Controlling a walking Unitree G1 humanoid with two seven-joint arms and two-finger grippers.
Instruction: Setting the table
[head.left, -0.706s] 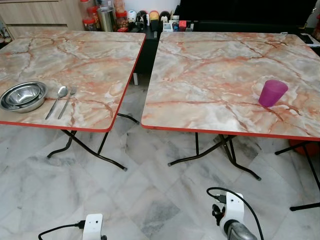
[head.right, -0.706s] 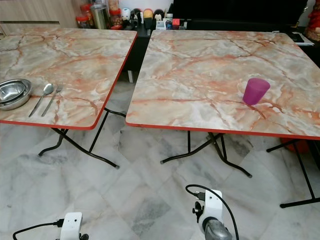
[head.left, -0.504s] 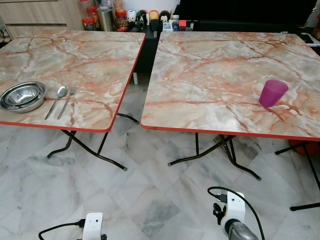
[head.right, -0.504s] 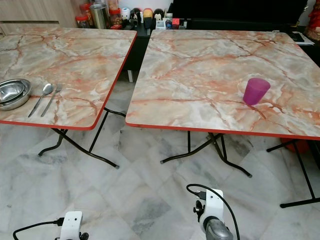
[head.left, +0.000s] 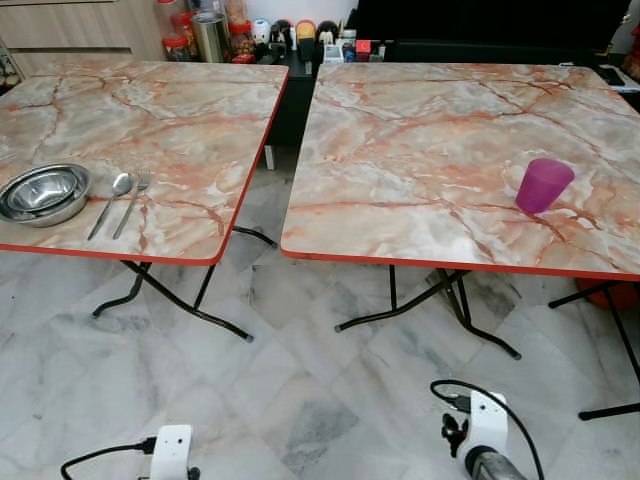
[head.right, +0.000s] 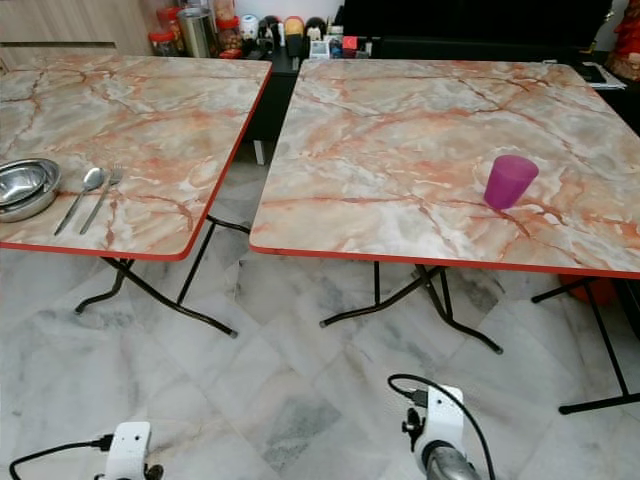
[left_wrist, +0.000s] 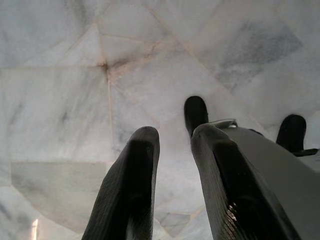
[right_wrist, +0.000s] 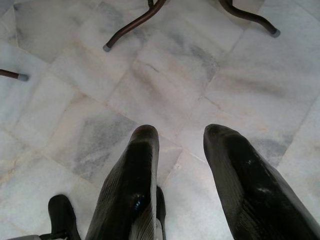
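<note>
Two tables (head.left: 150, 130), one cup (head.left: 544, 185), one spoon (head.left: 112, 200).

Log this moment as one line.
stage: approach | left gripper: open, idle | right gripper: open, idle | bowls, spoon, fork: left table | purple cup: right table

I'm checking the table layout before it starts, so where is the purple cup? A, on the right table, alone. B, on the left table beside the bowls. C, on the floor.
A: the purple cup stands alone on the right table, away from the bowls on the left table.
</note>
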